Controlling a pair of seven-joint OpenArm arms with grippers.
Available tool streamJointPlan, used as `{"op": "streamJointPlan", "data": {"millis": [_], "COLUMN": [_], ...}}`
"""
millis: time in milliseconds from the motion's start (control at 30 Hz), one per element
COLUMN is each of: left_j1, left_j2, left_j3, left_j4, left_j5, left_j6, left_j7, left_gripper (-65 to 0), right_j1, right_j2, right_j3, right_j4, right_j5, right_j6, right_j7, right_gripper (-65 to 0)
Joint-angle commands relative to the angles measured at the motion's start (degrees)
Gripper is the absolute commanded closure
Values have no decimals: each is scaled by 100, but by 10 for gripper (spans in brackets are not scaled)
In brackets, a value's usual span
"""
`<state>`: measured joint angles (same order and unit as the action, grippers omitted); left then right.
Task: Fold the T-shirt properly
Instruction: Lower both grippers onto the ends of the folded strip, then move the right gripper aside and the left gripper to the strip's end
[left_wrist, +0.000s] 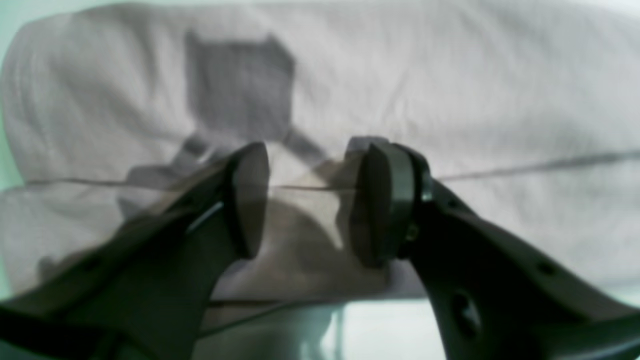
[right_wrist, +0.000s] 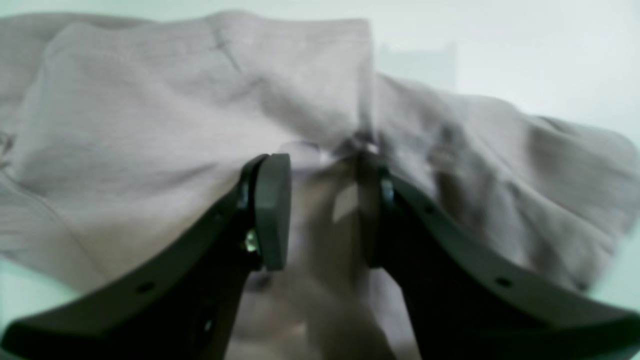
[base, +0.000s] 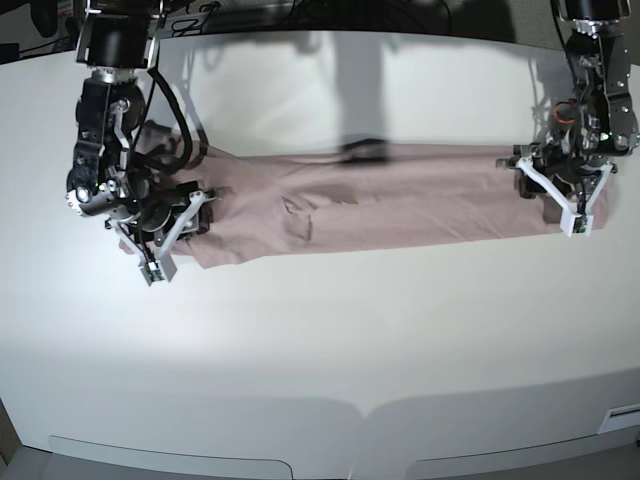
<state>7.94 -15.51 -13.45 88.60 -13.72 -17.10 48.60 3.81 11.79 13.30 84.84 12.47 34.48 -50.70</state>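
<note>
A soft, light T-shirt (base: 380, 195) lies folded lengthwise across the white table (base: 320, 330), best taken by its ends, where the left gripper (left_wrist: 307, 200) and right gripper (right_wrist: 322, 210) hover, fingers apart.

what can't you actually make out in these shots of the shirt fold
- Right wrist view: the far pad of the right gripper is smeared by blur against the cloth.
- Base view: the shirt's ends sit under both grippers; neck and label cannot be found.
- Base view: the arms' upper parts are cut off by the top edge.
</note>
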Motion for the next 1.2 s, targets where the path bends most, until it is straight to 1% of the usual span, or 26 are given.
{"op": "streamJointPlan", "data": {"millis": [0,233,367,433,567,667,933,967,1000,1067,1167], "left_j1": [-81,-83,-85,-83,-81,-81,-83,-83,-83,-81,-85], "left_j2": [-160,-577,-881,-1016,-1106,-1104,-1102,-1099,-1102,-1102,-1104], "left_j3": [-33,-33,-33,-33,-37,-37,-37,-37,-37,-37,-37], "left_j4": [291,1517,1814,1823,1823,1823,1823,1823,1823,1823,1823], "left_j5": [-24,-20,254,280,280,280,323,323,323,319,278], "left_j6": [0,2,4,28,46,44,46,44,42,44,61], "left_j7": [-127,-219,-369,-450,-424,-304,-258,-210,-114,90,146], "left_gripper": [-309,-309,-309,-309,-309,-309,-312,-328,-358,-462,-457], "right_j1": [127,127,125,120,122,122,122,122,122,122,122], "right_j2": [59,57,57,57,57,57,59,57,57,59,59], "right_j3": [20,17,20,20,20,17,20,20,20,20,20], "right_j4": [256,1394,2050,2293,2540,2579,2579,2579,2579,2579,2579], "right_j5": [149,162,170,170,168,168,168,168,168,170,170], "right_j6": [2,0,-9,-101,-350,-348,-348,-348,-348,-348,-348], "right_j7": [111,109,-98,-149,-149,-164,-166,-166,-166,-166,-164], "right_gripper": [-225,-225,-225,-225,-225,-225,-225,-225,-225,-225,-225]}}
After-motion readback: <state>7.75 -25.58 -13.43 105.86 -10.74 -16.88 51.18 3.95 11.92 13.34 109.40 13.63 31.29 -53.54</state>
